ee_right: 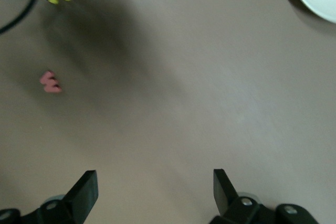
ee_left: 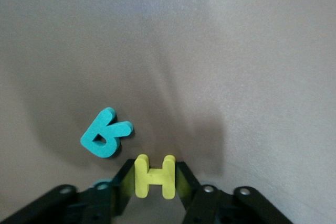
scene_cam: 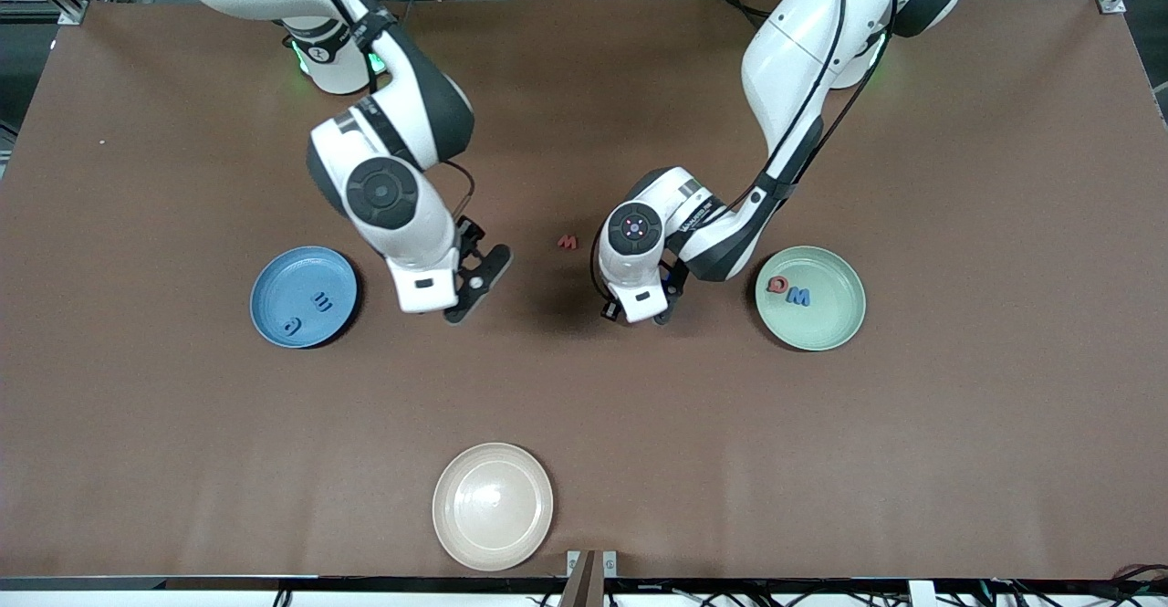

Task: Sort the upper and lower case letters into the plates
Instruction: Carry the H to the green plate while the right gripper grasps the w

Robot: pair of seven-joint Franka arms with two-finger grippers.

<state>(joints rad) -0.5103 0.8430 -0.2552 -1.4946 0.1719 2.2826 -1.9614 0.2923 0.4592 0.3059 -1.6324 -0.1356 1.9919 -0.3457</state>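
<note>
Two letters sit in each of the blue and pale green plates as the left gripper, at nine o'clock of the pale green plate, jaws clamping a yellow H; the right gripper hangs wide, empty. Thin grip: the H may slip near the teal letter.

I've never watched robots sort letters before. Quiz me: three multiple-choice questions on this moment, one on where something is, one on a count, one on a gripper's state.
1. Where is the red letter?
A. on the bare table between the arms
B. in the blue plate
C. in the cream plate

2. How many letters lie in the pale green plate?
A. none
B. two
C. five

3. What is the left gripper doing?
A. hanging open, empty
B. gripping a yellow H
C. gripping a plate

Answers: 1 A, it lies on brown tabletop. 2 B, one red, one blue. 3 B, the fingers close on the H.
</note>
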